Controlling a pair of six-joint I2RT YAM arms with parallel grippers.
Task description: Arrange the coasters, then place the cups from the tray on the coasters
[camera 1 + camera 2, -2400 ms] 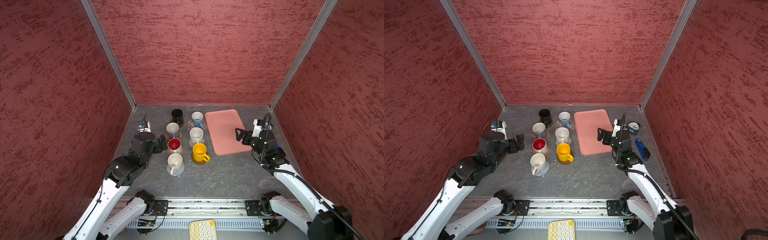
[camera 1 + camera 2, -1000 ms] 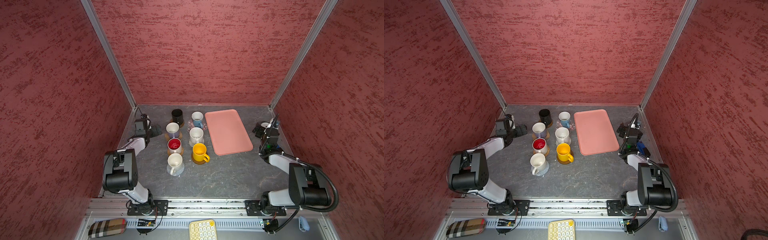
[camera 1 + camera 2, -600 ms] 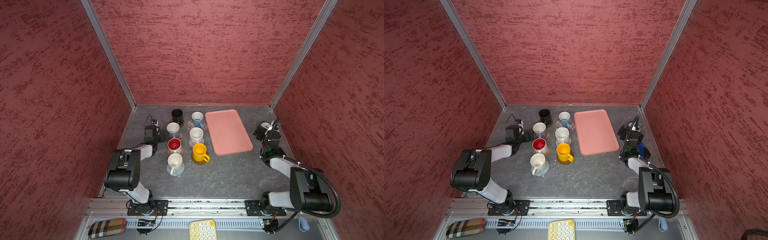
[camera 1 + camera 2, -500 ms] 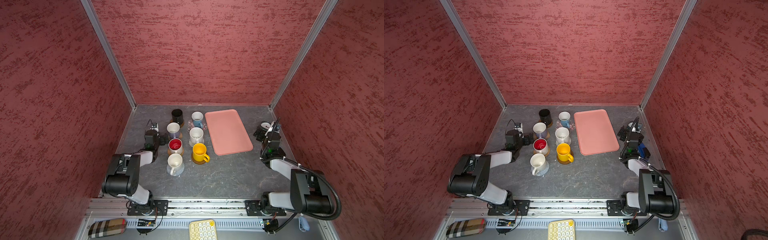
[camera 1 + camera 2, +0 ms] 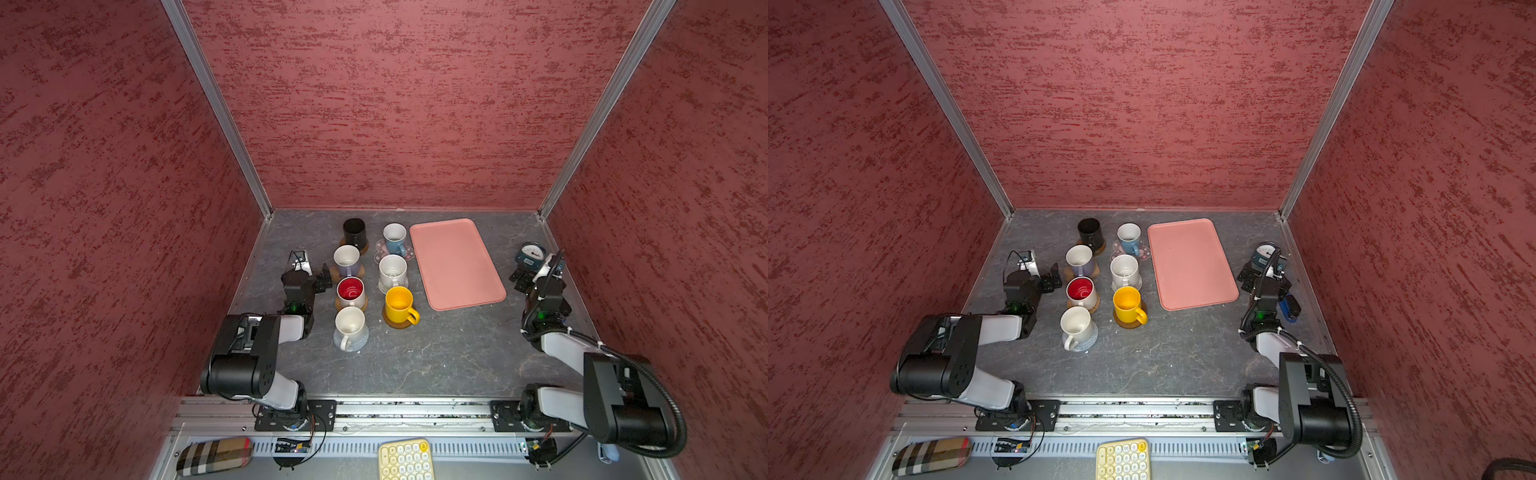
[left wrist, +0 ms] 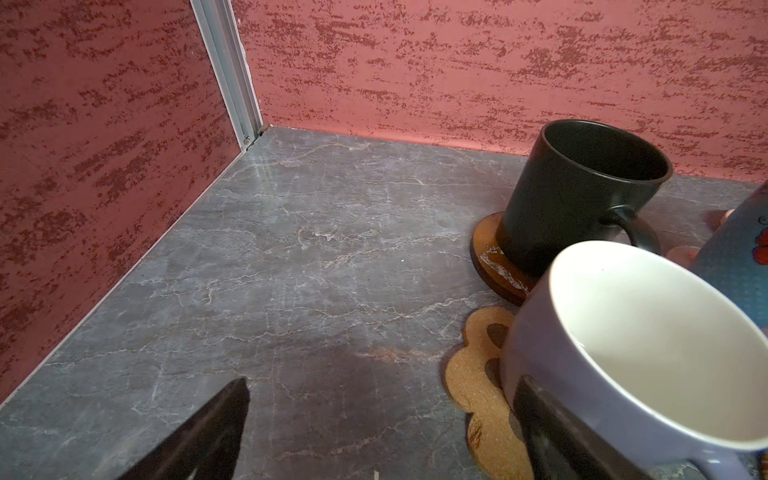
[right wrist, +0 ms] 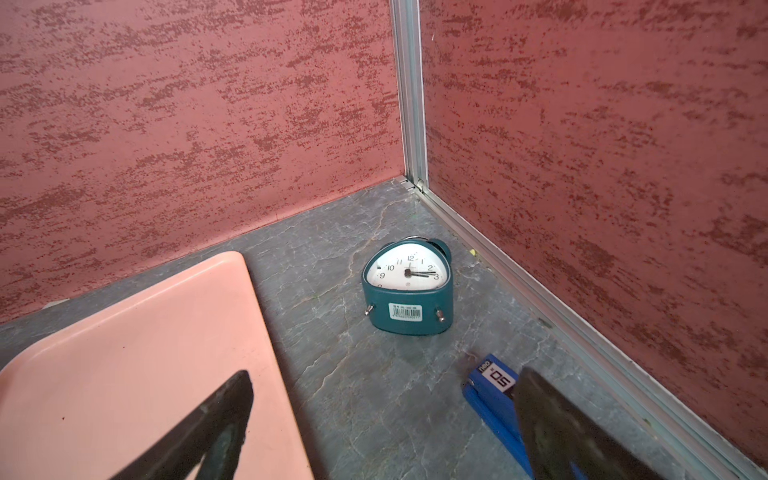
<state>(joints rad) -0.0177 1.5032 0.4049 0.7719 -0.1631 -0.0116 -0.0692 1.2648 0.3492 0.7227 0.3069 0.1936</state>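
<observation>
The pink tray [image 5: 455, 264] lies bare at the back right. Left of it, several cups stand on coasters: black [image 5: 354, 232], light blue [image 5: 394, 237], lavender [image 5: 347, 261], speckled white [image 5: 392, 272], red inside [image 5: 351, 291], yellow [image 5: 400, 305], cream [image 5: 350, 326]. My left gripper [image 5: 323, 277] is low and open, with nothing in it, beside the lavender cup [image 6: 623, 353] and its paw coaster [image 6: 478, 374]. My right gripper [image 5: 521, 280] is open and holds nothing, right of the tray [image 7: 145, 353].
A teal clock [image 7: 407, 291] lies in the back right corner, and a blue stapler [image 7: 490, 395] lies by the right wall under my right finger. A yellow keypad [image 5: 405, 459] and a plaid case [image 5: 214, 455] sit in front of the rail. Red walls enclose three sides.
Both arms have folded down and back toward the rail. My left gripper has sunk and drawn back, still left of the cups. My right gripper left the tray's edge and sank by the clock.
</observation>
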